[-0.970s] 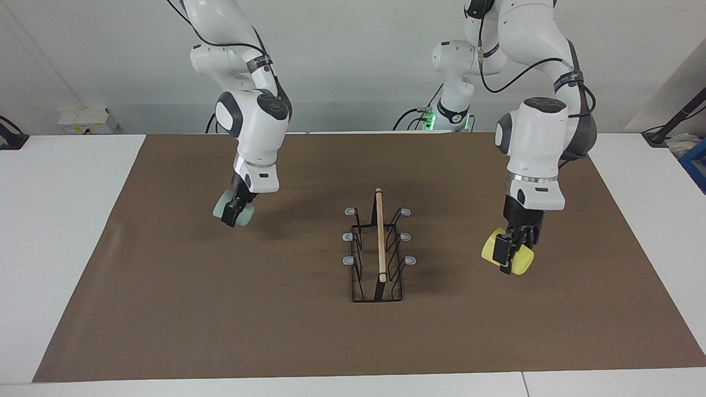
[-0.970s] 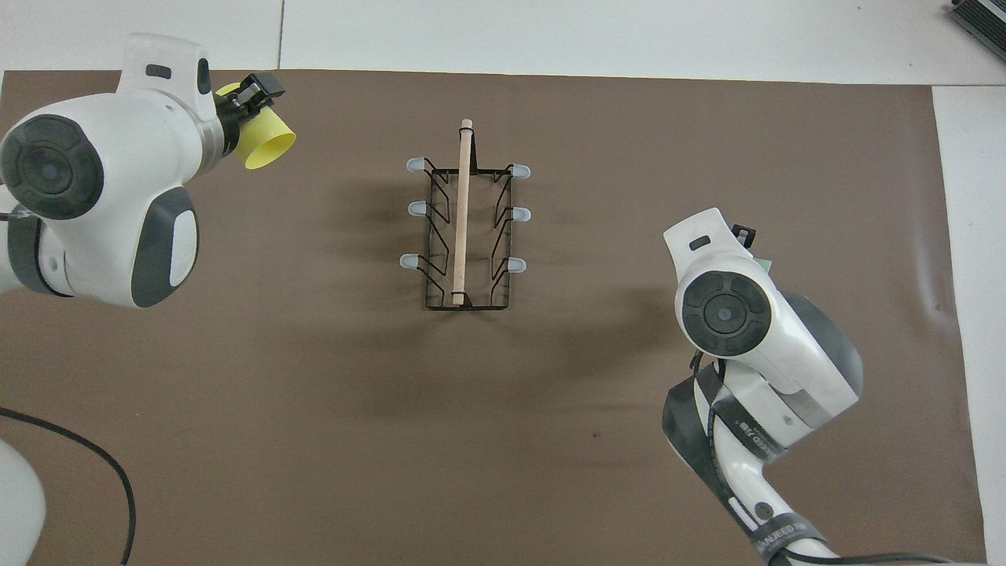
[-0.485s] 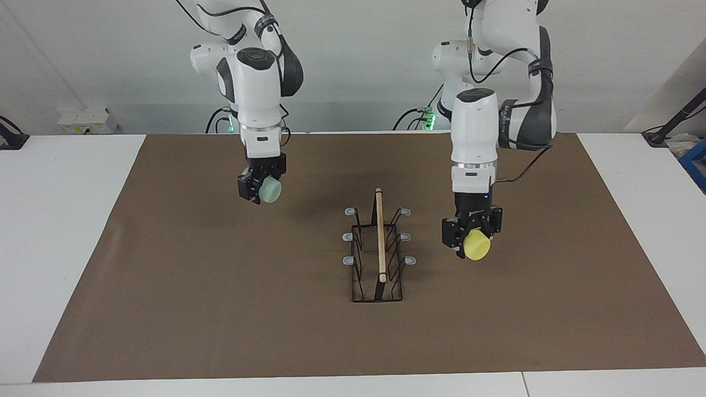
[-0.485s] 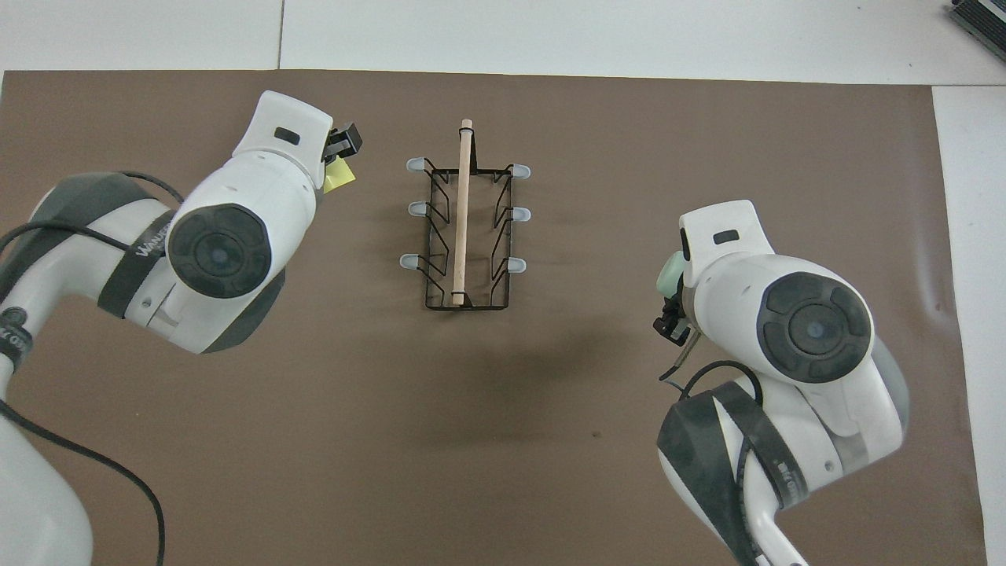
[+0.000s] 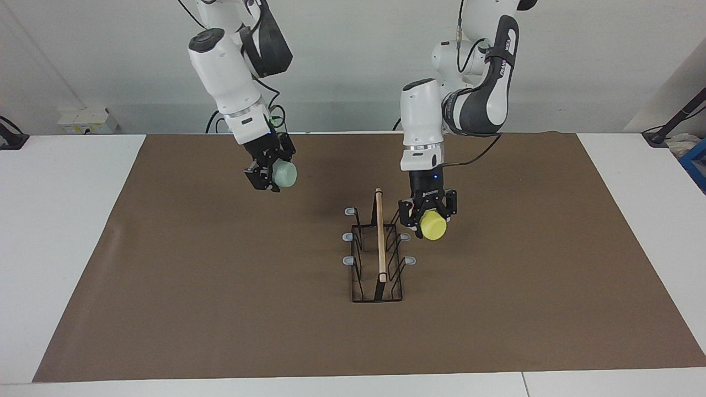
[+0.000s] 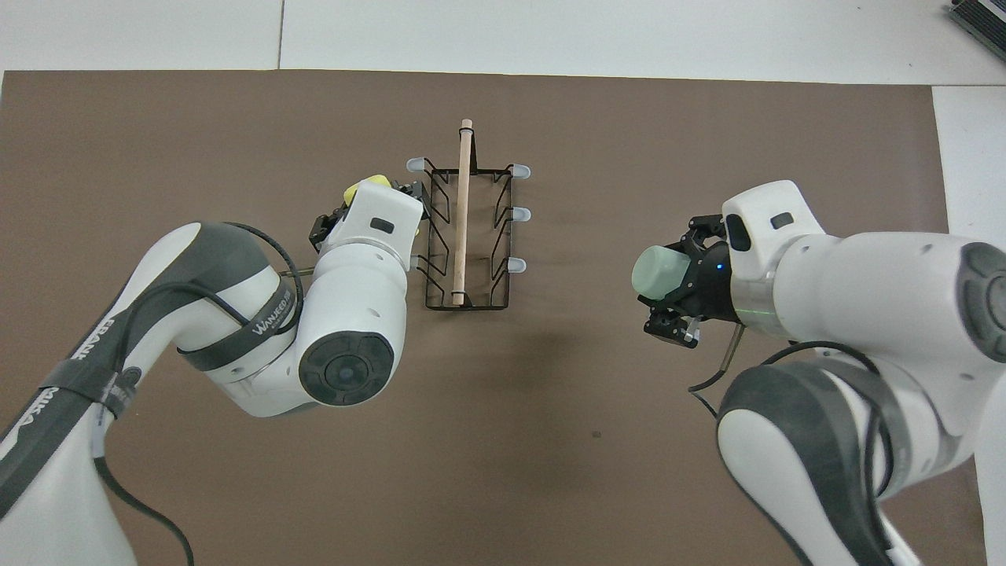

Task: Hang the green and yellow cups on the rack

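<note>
The black wire rack (image 5: pixel 380 251) with its wooden rod stands mid-mat; it also shows in the overhead view (image 6: pixel 464 228). All its grey-tipped pegs are bare. My left gripper (image 5: pixel 430 216) is shut on the yellow cup (image 5: pixel 433 227) and holds it in the air close beside the rack's pegs on the left arm's side. In the overhead view only a sliver of the yellow cup (image 6: pixel 376 181) shows past the hand. My right gripper (image 5: pixel 271 173) is shut on the pale green cup (image 5: pixel 285 175) and holds it over the mat, well apart from the rack. The green cup (image 6: pixel 662 273) lies on its side.
A brown mat (image 5: pixel 220 309) covers most of the white table (image 5: pixel 55 220). A blue bin (image 5: pixel 696 160) sits at the table's edge at the left arm's end. A white box (image 5: pixel 88 118) stands by the wall at the right arm's end.
Both arms swung in toward the rack with their cups. The yellow cup moved from far out on the mat to right beside the rack's pegs. The green cup rose and moved a little closer.
</note>
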Controlling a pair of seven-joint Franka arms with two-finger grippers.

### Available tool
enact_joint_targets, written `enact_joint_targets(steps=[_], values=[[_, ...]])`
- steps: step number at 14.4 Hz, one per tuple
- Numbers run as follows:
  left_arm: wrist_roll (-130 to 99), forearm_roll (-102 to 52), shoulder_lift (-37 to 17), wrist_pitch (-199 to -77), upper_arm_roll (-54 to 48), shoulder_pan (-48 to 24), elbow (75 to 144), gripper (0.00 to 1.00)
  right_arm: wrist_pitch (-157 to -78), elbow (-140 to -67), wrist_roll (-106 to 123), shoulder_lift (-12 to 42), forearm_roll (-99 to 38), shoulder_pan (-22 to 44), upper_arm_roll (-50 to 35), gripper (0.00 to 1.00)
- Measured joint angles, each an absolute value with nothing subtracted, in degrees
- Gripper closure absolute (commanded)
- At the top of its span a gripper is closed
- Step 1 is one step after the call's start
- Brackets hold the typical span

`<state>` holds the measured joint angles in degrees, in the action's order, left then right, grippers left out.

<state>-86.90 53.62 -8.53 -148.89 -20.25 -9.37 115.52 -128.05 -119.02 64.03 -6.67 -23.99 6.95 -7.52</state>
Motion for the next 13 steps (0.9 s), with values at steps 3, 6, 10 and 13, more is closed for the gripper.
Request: enact_joint_targets(steps=[3, 6, 10, 13], values=[[-89.0, 54.2, -7.0, -148.9, -22.4, -9.4, 118.7, 0.79, -127.8, -119.0, 75.8, -6.7, -33.3, 2.4, -7.0, 1.00], [-91.4, 54.3, -6.3, -148.8, -23.3, -9.4, 119.5, 0.00, -126.0, -119.0, 84.1, -6.8, -42.8, 1.2, -7.0, 1.00], [-91.7, 54.3, -6.2, -148.5, -24.3, -9.4, 119.6, 0.00, -117.4, -119.0, 93.2, -7.9, -54.1, -3.2, -7.0, 1.00], [-91.7, 54.3, -5.9, -148.3, -24.3, -9.4, 119.5, 0.00, -110.4, -119.2, 99.2, -9.0, -60.1, -8.2, -6.9, 1.00]])
